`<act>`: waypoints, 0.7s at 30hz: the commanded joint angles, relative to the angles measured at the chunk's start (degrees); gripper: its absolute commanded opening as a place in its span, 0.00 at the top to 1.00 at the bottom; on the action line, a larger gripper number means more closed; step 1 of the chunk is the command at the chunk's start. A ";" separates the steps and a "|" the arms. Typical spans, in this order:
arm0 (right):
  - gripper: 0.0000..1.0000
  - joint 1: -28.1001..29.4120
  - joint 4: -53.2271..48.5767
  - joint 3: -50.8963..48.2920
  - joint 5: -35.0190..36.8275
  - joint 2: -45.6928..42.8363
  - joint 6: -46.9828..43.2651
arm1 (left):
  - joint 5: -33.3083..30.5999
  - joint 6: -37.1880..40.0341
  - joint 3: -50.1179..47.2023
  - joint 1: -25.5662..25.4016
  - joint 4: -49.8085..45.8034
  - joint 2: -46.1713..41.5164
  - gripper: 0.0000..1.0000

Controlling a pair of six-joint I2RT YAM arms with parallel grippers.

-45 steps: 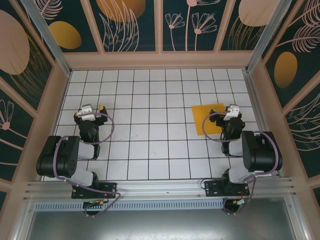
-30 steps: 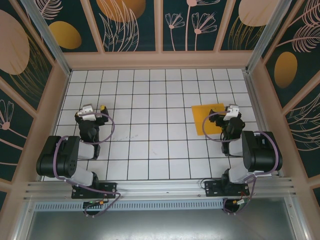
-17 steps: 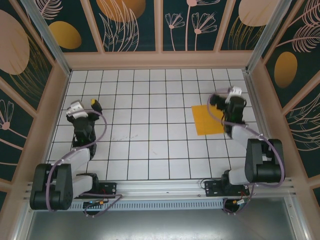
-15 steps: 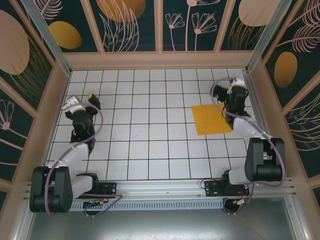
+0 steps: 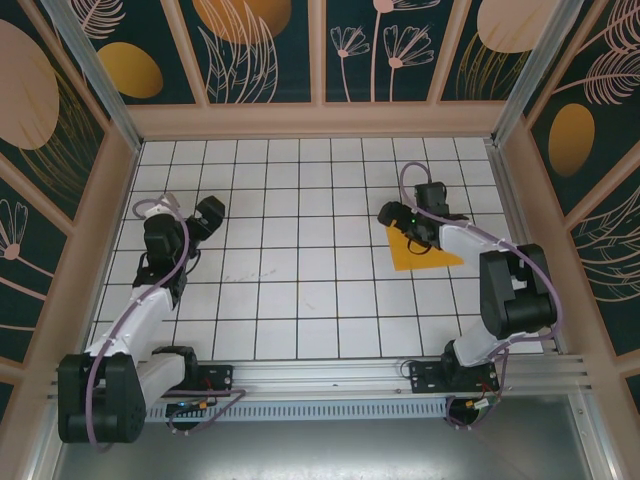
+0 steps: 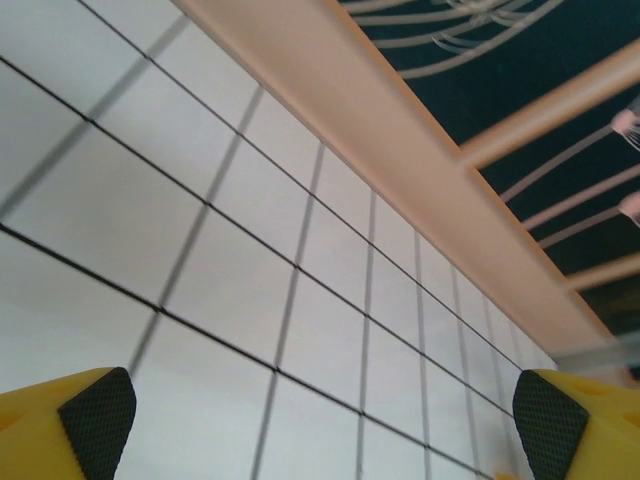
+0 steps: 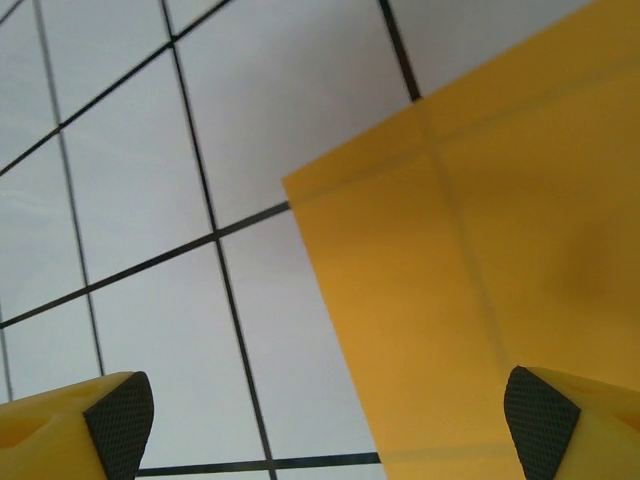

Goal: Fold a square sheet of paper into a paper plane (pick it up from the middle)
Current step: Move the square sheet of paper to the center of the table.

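The square sheet of paper (image 5: 432,254) lies flat on the white grid table at the right, plain orange-yellow, partly covered by my right arm. In the right wrist view the square sheet of paper (image 7: 480,280) shows the table's grid lines faintly through it and has one corner pointing left. My right gripper (image 5: 391,215) hovers low over the sheet's left edge. It is open (image 7: 330,425), with one fingertip (image 7: 118,420) over bare tile and the other over paper. My left gripper (image 5: 209,214) stands open (image 6: 320,415) over bare tiles at the left, holding nothing. The paper plane is not in view.
A wooden frame with dark leaf-pattern panels walls the table (image 5: 300,200) on three sides. The back rail (image 6: 400,130) runs across the left wrist view. Both arm bases sit at the near edge (image 5: 320,375).
Both arms have unfolded from their tucked poses. The right gripper reached out past the sheet, then swung back left onto its left edge. The left gripper rose and turned rightward. The sheet stayed put.
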 commanded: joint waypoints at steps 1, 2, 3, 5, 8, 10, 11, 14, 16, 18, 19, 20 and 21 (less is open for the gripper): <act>0.07 0.40 -2.76 -2.71 3.34 1.43 4.66 | 9.86 -3.78 -2.24 -0.26 4.37 -1.93 0.01; 0.07 0.87 -2.19 -3.20 2.76 1.83 5.23 | 10.28 -4.01 -2.58 -0.64 4.97 -2.10 0.01; 0.07 1.55 -2.09 -3.67 2.77 2.35 6.18 | 10.23 -3.77 -2.73 -1.25 4.96 -2.12 0.01; 0.08 3.42 -1.37 -4.65 2.49 3.56 8.53 | 10.01 -2.91 -2.56 -2.24 3.68 -1.94 0.01; 0.09 7.18 1.54 -6.25 1.53 5.63 13.86 | 9.44 -2.51 -2.64 -3.86 2.33 -2.02 0.01; 0.10 10.69 4.84 -6.72 0.85 7.01 17.23 | 9.19 -2.59 -2.92 -5.03 2.40 -1.94 0.01; 0.11 12.26 5.61 -6.36 0.76 7.92 18.53 | 9.07 -2.64 -2.94 -5.34 2.41 -1.85 0.01; 0.11 17.79 5.96 -2.27 1.17 12.04 20.82 | 8.96 -2.09 -2.77 -6.08 2.14 -1.64 0.01; 0.18 22.07 5.30 2.29 0.79 15.68 20.47 | 8.61 -1.91 -2.90 -6.64 2.56 -1.51 0.01; 0.18 25.12 2.35 6.73 1.22 18.23 21.41 | 8.17 -1.83 -2.60 -7.12 2.09 -1.00 0.01; 0.18 26.32 2.53 8.51 0.00 18.52 21.18 | 7.87 -1.50 -2.34 -7.39 1.44 -0.84 0.01; 0.19 27.09 2.30 10.06 -0.12 18.13 20.69 | 7.65 -1.47 -2.14 -7.59 0.96 -0.66 0.01; 0.19 27.65 0.95 11.67 1.00 17.10 20.25 | 7.53 -1.30 -2.03 -7.73 0.59 -0.58 0.01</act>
